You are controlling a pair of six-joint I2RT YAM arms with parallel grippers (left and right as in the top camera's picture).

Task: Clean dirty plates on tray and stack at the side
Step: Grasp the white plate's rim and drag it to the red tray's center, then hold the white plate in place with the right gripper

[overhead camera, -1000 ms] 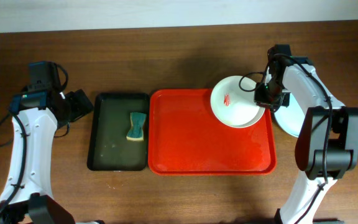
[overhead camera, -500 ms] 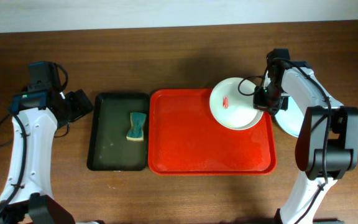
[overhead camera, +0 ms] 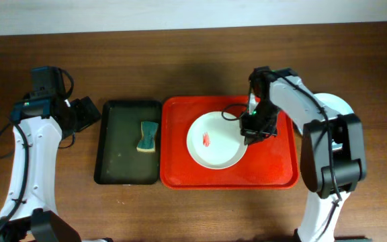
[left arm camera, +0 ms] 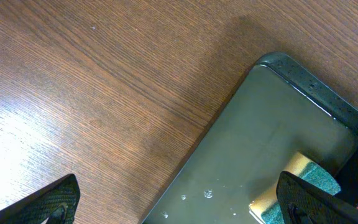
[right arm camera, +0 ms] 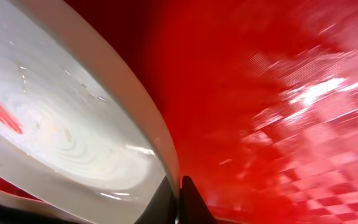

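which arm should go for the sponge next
Left. The left gripper is open beside the dark green tray that holds the sponge. The right gripper is shut on the rim of the plate over the red tray.

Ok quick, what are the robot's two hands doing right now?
Left gripper: open, holding nothing.
Right gripper: shut on the rim of the plate with the red smear.

Soft, even light throughout; the right wrist view looks blurred, with glare on the tray [right arm camera: 303, 93].
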